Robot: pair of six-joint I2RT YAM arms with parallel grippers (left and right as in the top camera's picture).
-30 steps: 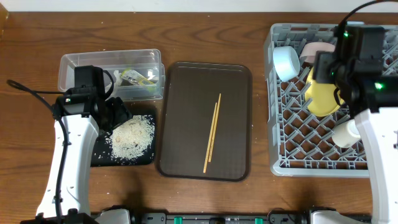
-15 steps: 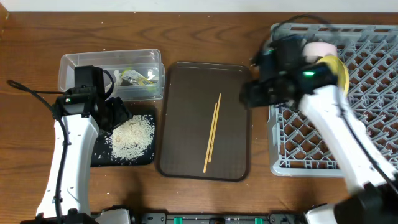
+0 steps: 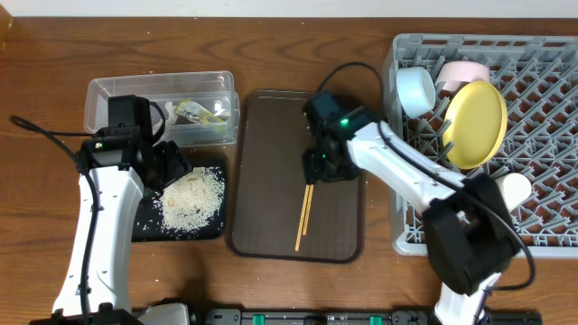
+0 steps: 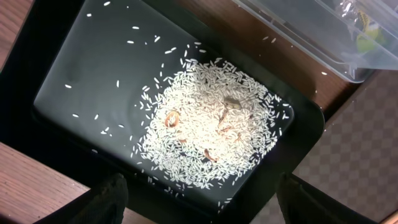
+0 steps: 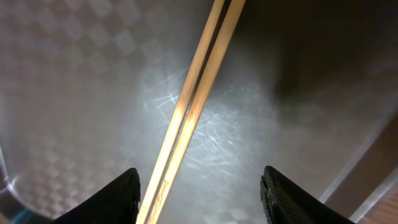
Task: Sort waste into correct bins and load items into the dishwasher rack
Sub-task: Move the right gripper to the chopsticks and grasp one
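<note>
Two wooden chopsticks (image 3: 304, 212) lie side by side on the dark brown serving tray (image 3: 262, 181). My right gripper (image 3: 318, 170) is open just above their upper part; in the right wrist view the chopsticks (image 5: 186, 118) run between its open fingers (image 5: 199, 199). My left gripper (image 3: 172, 167) is open and empty over the black tray (image 3: 149, 226) holding white rice (image 3: 191, 199), also seen in the left wrist view (image 4: 211, 121). The clear tub (image 3: 117, 95) holds the snack wrapper (image 3: 194, 113). The grey rack (image 3: 542, 208) holds the yellow plate (image 3: 474, 122), light blue bowl (image 3: 415, 90), a pale pink-white bowl (image 3: 465, 70) and a small pale cup (image 3: 513, 190).
Brown wooden tabletop (image 3: 298, 50) lies around everything. The serving tray sits between the bins on the left and the rack on the right. The clear tub's corner (image 4: 323, 43) shows above the black tray in the left wrist view.
My right arm has swung left from the rack to the serving tray and lowered over the chopsticks. The left arm has not moved.
</note>
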